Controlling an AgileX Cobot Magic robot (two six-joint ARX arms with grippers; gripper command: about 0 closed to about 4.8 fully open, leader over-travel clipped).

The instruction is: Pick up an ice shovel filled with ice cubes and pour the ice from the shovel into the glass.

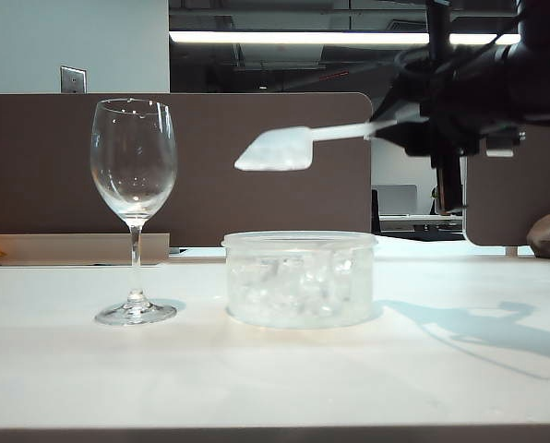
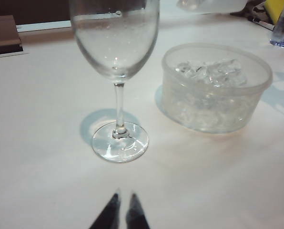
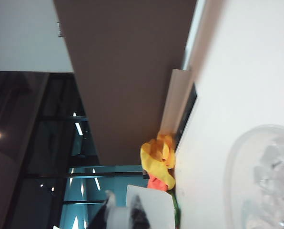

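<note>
1. The right gripper (image 1: pixel 400 125) clamps the thin handle of the scoop (image 1: pixel 277 149), keeping it roughly level beyond its jaws so any ice stays in; its contents are unclear.
2. The tub (image 1: pixel 299 277) of ice cubes (image 2: pixel 209 70) sits below.
3. The wine glass (image 1: pixel 134 185) stands past the scoop, empty.
4. The left gripper (image 2: pixel 122 200) waits near the glass's foot, tips nearly together, holding nothing.

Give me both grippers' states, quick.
Left gripper: shut, empty, low over the table, short of the glass.
Right gripper: shut on the ice shovel, above the tub.
</note>
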